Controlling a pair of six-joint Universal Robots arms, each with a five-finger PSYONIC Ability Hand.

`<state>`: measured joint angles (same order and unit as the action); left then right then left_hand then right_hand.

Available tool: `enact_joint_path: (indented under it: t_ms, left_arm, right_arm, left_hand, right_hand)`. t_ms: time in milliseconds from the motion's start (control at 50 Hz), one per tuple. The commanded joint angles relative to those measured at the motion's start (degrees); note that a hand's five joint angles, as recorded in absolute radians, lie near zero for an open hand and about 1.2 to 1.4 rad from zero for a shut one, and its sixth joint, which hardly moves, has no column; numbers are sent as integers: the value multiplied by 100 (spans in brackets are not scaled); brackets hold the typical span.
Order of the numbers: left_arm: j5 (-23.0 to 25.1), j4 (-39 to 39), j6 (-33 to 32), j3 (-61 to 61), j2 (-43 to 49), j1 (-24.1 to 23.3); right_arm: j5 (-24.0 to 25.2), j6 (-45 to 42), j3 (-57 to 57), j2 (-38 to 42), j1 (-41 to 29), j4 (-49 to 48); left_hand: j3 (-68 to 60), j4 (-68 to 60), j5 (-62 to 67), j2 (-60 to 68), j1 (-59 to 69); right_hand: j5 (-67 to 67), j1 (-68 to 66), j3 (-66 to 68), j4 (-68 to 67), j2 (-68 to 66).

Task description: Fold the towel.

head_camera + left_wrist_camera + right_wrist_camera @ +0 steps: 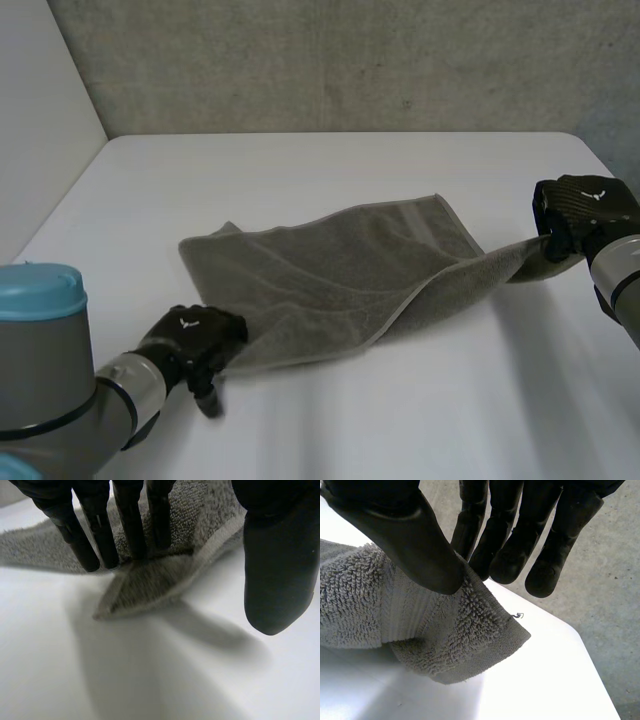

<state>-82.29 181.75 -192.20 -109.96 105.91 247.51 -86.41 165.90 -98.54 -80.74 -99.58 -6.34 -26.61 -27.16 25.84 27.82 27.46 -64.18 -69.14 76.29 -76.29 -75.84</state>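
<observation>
Grey towel (340, 275): right hand (575, 212) pinches a corner at the table's (300, 170) right edge; left hand (200, 338), flat-fingered, only presses its corner, which may slip.

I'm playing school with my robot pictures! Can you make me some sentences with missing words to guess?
The towel is ___ in colour. The table under it is ___. The right hand pinches a ___ of the towel with its thumb and fingers.
Missing words: grey, white, corner.
</observation>
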Motion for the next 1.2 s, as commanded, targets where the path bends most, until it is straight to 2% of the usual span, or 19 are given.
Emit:
enact_joint_path:
  t_ms: [20, 200, 300, 340, 360, 400, 440, 580, 640, 680, 700, 740, 760, 840, 880, 940, 980, 1100, 1200]
  left_arm:
    - [-32, 9, 42, 352, 245, -185]
    - [-41, 27, 42, 669, 580, -326]
    - [-120, 27, 42, 801, 729, -344]
    - [-242, 36, 51, 897, 773, -344]
    - [-243, 36, 51, 898, 773, -344]
    - [-409, 36, 60, 985, 747, -335]
    - [-506, 36, 60, 1029, 686, -318]
    - [-929, 18, 60, 1460, 96, -230]
    - [-1052, -17, 25, 1847, -378, -151]
    - [-1061, -156, -11, 2380, -745, -107]
    - [-1061, -158, -11, 2383, -747, -107]
    - [-1026, -630, -28, 2995, -1045, -72]
    - [-1025, -632, -28, 2998, -1046, -72]
    - [-990, -1534, -63, 4076, -1152, 42]
    - [-981, -1828, -142, 4422, -1090, 60]
    - [-990, -2328, -476, 4923, -774, 69]
    - [-999, -2591, -1045, 5177, -231, 69]
    - [-1052, -2592, -1804, 5319, 510, 131]
    - [-1043, -2487, -2251, 6203, 1658, 245]
  right_arm:
    - [10, -5, -34, 15, 0, -42]
    - [18, -84, -105, 15, 0, -148]
    - [10, -172, -131, 15, 0, -148]
    - [10, -172, -131, 15, 0, -165]
    - [10, -172, -131, 15, 0, -166]
    - [18, -172, -96, 6, 0, -174]
    - [27, -163, -35, -3, 0, -166]
    - [1, -163, 546, -275, 53, 28]
    - [54, -216, 1100, -539, 44, 590]
    - [115, -286, 2035, -609, 27, 1473]
    - [115, -286, 2040, -609, 27, 1478]
    - [299, -382, 3063, -609, 53, 2466]
    - [300, -383, 3068, -609, 53, 2471]
    - [599, -647, 4105, -530, 97, 3429]
    - [870, -988, 4990, -207, 97, 4138]
    - [915, -1278, 5431, 215, 88, 4500]
    - [898, -1401, 5537, 460, 36, 4632]
    - [889, -1920, 5468, 1374, -9, 4651]
    - [705, -2167, 5791, 2157, -192, 4196]
  left_hand:
    - [412, 466, -1334, -533, -497]
    - [227, 281, -1149, -348, -312]
    - [-530, -476, -392, 409, 445]
    - [-2420, -2366, 1498, 2299, 2335]
    - [-2431, -2377, 1508, 2310, 2346]
    - [-4976, -4922, 4054, 4855, 4891]
    - [-5335, -5281, 4413, 5214, 5250]
    - [-5339, -5284, 4416, 5218, 5254]
    - [-5339, -5284, 4416, 5218, 5254]
    - [-5339, -5284, 4416, 5218, 5254]
    - [-5339, -5284, 4416, 5218, 5254]
    - [-5339, -5284, 4416, 5218, 5254]
    - [-5339, -5284, 4416, 5218, 5254]
    - [-5339, -5284, 4416, 5218, 5254]
    - [-5339, -5284, 4416, 5218, 5254]
    - [-5339, -5284, 4416, 5218, 5254]
    - [-5339, -5284, 4416, 5218, 5254]
    - [-5339, -5284, 4416, 5218, 5254]
    - [-5339, -5284, 4416, 5218, 5254]
  right_hand:
    - [-582, -1086, 371, -371, -416]
    - [-582, -1086, 371, -371, -416]
    - [-582, -1086, 371, -371, -416]
    - [-582, -1086, 371, -371, -416]
    - [-582, -1086, 371, -371, -416]
    - [-582, -1086, 371, -371, -416]
    - [-582, -1086, 371, -371, -416]
    - [-582, -1086, 371, -371, -416]
    - [-582, -1086, 371, -371, -416]
    - [-582, -1086, 371, -371, -416]
    - [-582, -1086, 371, -371, -416]
    - [-582, -1086, 371, -371, -416]
    - [-582, -1086, 371, -371, -416]
    - [-582, -1086, 371, -371, -416]
    - [-582, -1086, 371, -371, -416]
    - [-582, -1086, 371, -371, -416]
    - [-582, -1086, 371, -371, -416]
    - [-582, -1086, 371, -371, -416]
    - [-582, -1086, 371, -371, -416]
